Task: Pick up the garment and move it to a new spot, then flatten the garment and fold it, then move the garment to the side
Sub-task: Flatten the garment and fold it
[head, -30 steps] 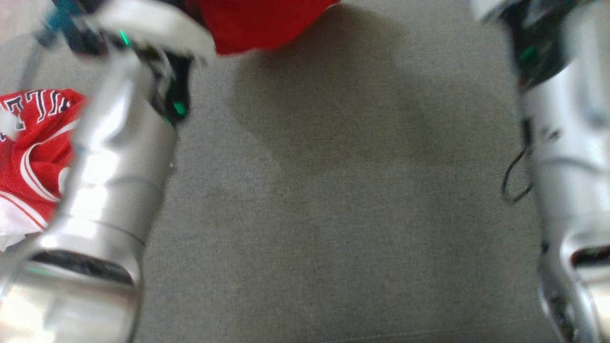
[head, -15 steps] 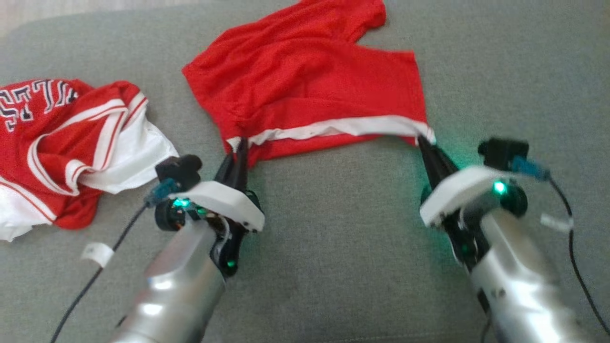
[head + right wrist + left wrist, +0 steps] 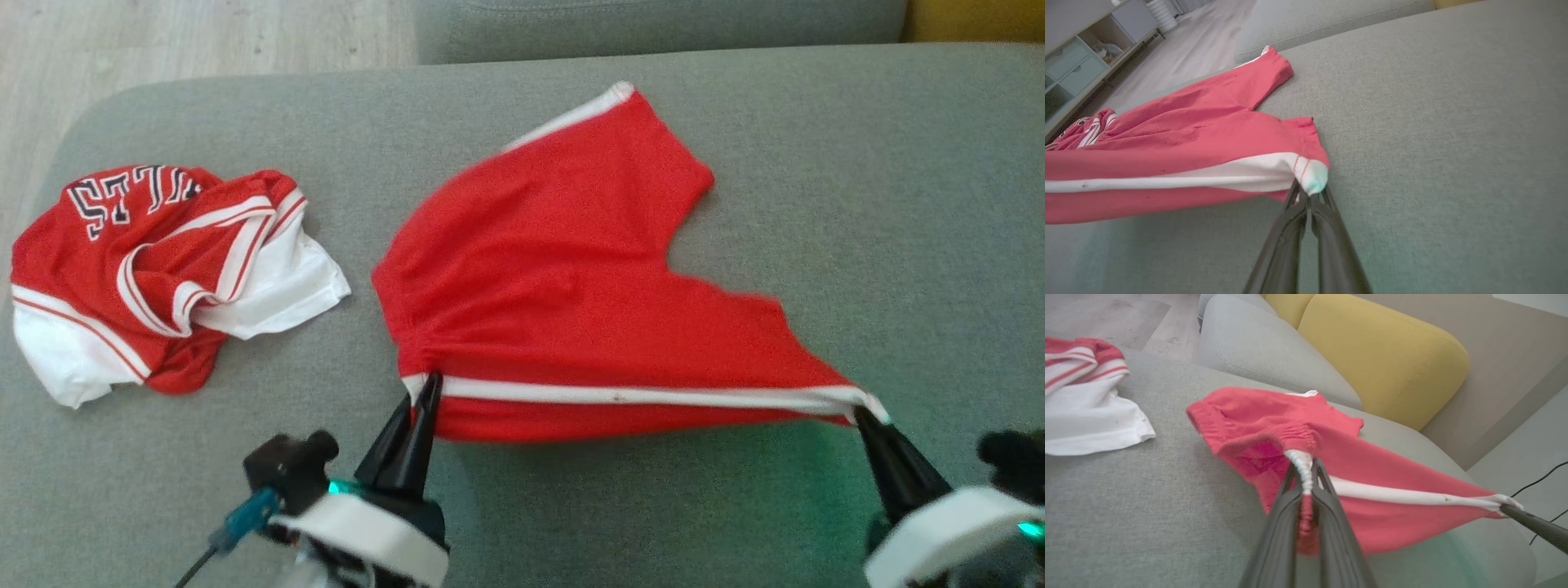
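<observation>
Your red shorts (image 3: 571, 302) are stretched between your two grippers. The white-striped edge runs taut from one set of fingertips to the other, and the rest trails beyond the tips onto the grey sofa seat (image 3: 857, 204). Your left gripper (image 3: 426, 388) has its fingers pressed together on one corner of that edge. Your right gripper (image 3: 867, 415) pinches the opposite corner. A crumpled red-and-white jersey (image 3: 155, 269) lies well apart, outward of your left fingers. A yellow cushion (image 3: 1384, 363) sits far beyond the tips.
</observation>
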Available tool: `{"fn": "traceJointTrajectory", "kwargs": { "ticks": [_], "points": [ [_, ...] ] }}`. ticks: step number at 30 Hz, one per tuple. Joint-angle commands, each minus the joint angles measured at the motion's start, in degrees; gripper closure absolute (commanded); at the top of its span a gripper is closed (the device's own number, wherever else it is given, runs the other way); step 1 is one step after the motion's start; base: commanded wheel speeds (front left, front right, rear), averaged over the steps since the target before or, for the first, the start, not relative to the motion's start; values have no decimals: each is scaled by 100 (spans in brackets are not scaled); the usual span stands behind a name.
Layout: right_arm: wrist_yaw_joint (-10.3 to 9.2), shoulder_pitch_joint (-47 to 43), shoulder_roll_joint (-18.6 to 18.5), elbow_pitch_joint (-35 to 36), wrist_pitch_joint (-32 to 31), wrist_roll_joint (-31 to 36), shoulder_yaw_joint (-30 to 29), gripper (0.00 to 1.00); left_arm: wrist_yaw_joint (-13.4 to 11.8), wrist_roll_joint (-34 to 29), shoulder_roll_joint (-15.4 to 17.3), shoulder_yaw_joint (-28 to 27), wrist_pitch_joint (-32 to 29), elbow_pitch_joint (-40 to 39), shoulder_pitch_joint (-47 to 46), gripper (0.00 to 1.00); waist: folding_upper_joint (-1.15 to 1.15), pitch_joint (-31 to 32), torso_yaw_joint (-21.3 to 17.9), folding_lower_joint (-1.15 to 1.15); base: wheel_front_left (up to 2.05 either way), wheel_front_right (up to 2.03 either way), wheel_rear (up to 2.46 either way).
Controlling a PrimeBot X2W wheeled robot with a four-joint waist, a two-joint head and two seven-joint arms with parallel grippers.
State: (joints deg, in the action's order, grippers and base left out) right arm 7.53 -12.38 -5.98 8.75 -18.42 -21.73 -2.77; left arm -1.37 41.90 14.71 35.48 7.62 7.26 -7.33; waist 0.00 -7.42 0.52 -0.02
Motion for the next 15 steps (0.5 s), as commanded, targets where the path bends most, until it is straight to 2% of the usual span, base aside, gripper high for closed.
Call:
{"fn": "traceJointTrajectory", "kwargs": {
  "ticks": [1,5,9,12,15],
  "points": [
    [-4,-142,55,863,-462,171,-145,100,-272,50,288,-172,-272,-938,151,100,0,28,32,2,0,0,0],
    [-4,-538,236,2011,-1346,349,-455,100,-690,255,566,-103,-858,-2360,780,100,0,47,39,2,0,0,0],
    [-4,-560,275,2365,-1791,390,-570,100,-825,410,622,-50,-1108,-2849,986,100,0,57,74,2,0,0,0],
    [-4,-288,283,2335,-2026,357,-606,100,-822,571,585,-75,-1192,-2859,980,100,0,42,130,2,0,0,0],
    [-4,252,118,1935,-2123,290,-504,100,-657,782,483,-136,-1219,-2583,776,100,0,-64,242,2,0,0,0]
  ]
}}
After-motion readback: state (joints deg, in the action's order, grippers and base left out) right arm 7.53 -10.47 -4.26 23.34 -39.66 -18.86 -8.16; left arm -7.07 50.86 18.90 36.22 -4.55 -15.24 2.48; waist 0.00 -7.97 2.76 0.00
